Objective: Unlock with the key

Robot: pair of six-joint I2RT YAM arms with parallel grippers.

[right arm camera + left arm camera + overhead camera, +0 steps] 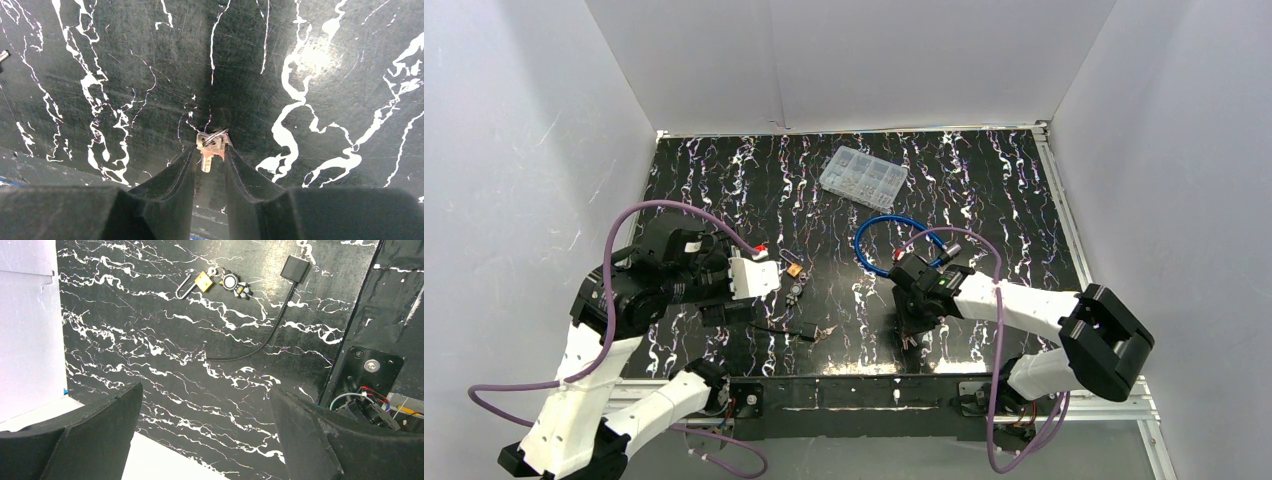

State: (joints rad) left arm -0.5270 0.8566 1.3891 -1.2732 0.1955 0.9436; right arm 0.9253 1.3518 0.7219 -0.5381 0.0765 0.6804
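Observation:
My right gripper points down at the black marbled table and is shut on a small bunch of silver keys on a wire ring; the key blade sticks back between the fingers. A small brass padlock with a silver shackle lies left of centre and also shows in the left wrist view. My left gripper is open and empty, hovering above the table left of the padlock, and shows in the top view.
An astronaut charm lies beside the padlock. A black cord with a square plug lies near the front edge. A blue cable loop and a clear compartment box lie further back. White walls enclose the table.

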